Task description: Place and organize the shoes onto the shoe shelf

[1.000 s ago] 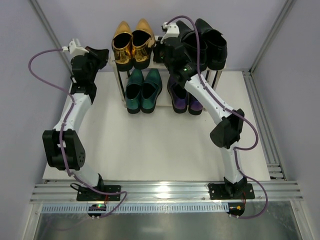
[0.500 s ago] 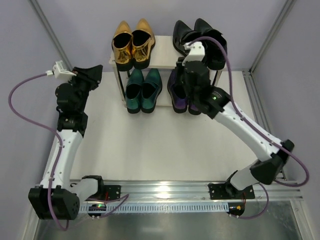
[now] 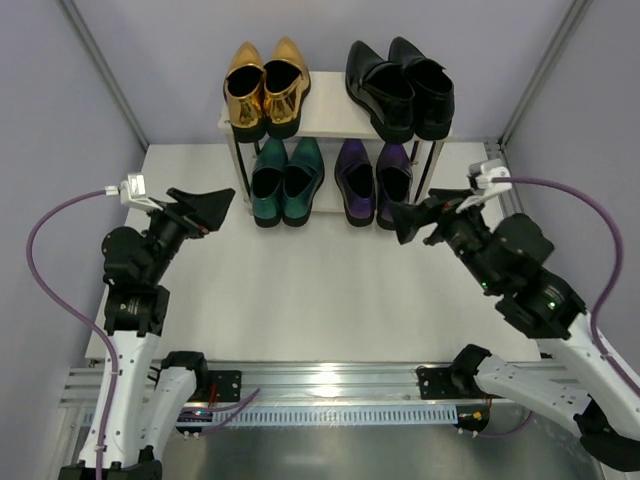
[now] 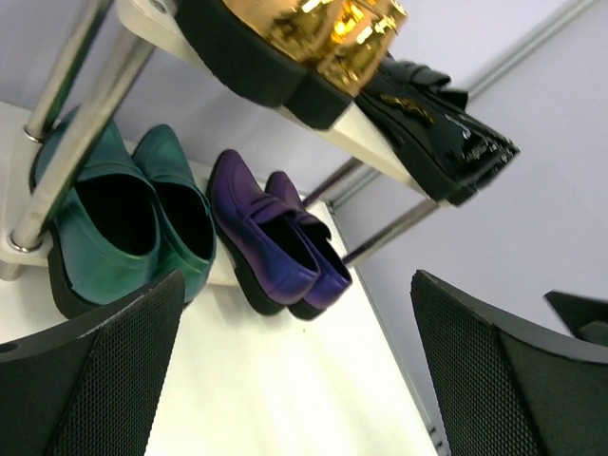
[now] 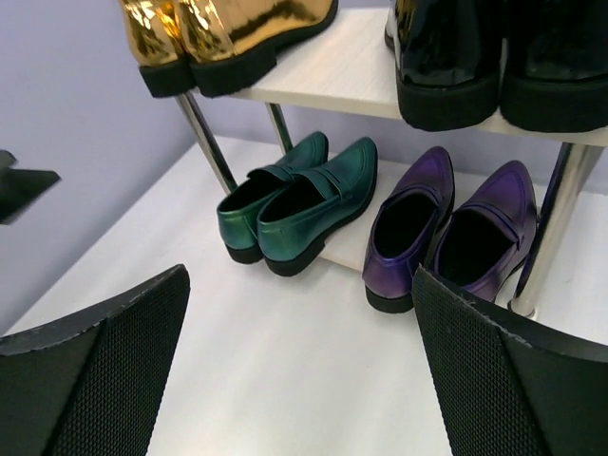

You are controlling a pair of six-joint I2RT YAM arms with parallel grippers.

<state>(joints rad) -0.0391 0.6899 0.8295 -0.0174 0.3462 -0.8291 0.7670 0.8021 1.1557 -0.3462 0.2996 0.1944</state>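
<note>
White table (image 3: 300,290), grey walls. Shelf (image 3: 326,105) stands at the far edge, well clear of both arms.

Count:
- Eight shoes in four pairs.
- Gold pair (image 3: 265,88) and black pair (image 3: 400,85) sit on the top board.
- Green pair (image 3: 286,180) and purple pair (image 3: 374,182) sit on the lower board.
- One shelf with two boards.
- Two grippers.

Left gripper (image 3: 215,210) hovers over the table to the left of the shelf, jaws spread wide, nothing held. Right gripper (image 3: 400,222) hovers in front of the shelf's right end, also wide and empty.

Task judged complete or nearly so.

Risks:
- Gold and black heels overhang the top board's front edge. A knock on a post by either arm could tip a shoe off.
- Green heels also project past the lower board.
- Further tidying could disturb pairs already aligned.
</note>
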